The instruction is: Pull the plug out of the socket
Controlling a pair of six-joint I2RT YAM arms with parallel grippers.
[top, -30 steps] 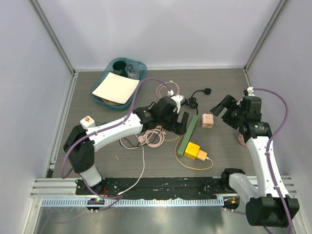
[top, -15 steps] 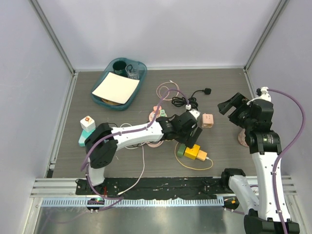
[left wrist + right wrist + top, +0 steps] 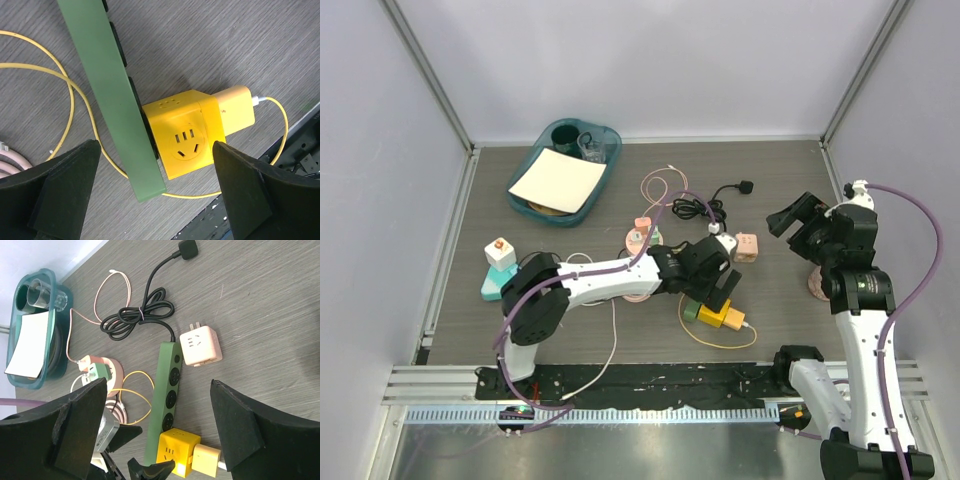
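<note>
A: Position of the yellow cube adapter [image 3: 182, 135]?

B: Plugged into the near end of the green power strip [image 3: 107, 85], flush against its socket face, on the wood-grain table [image 3: 225, 40].

A: Appearance?

B: Bright yellow, cube-shaped, with rounded corners. Upward face marked by a round recess holding three small slots above a three-pin socket pattern. Paler yellow plug [image 3: 235, 110] seated in the side facing away from the strip, ending in a white connector and a thin yellow cable [image 3: 280, 115] that curves round past the strip's end.

A: Left gripper [image 3: 156, 147]?

B: Spread wide and poised directly above. One finger [image 3: 65, 185] on the strip's side, the other [image 3: 245, 195] beside the yellow cube, with the cube and strip end framed between them. Nothing clamped; contact not discernible.

A: Right gripper [image 3: 159, 384]?

B: Likewise spread wide and empty, hanging off to the right of the strip, well apart from the cube.

A: Neighbours?

B: Pink-and-white adapter [image 3: 201, 346] lying just beside the strip's far end. Coiled black cord [image 3: 142, 315] running from that same end. Teal bin [image 3: 30, 384] at the far left of the table.
</note>
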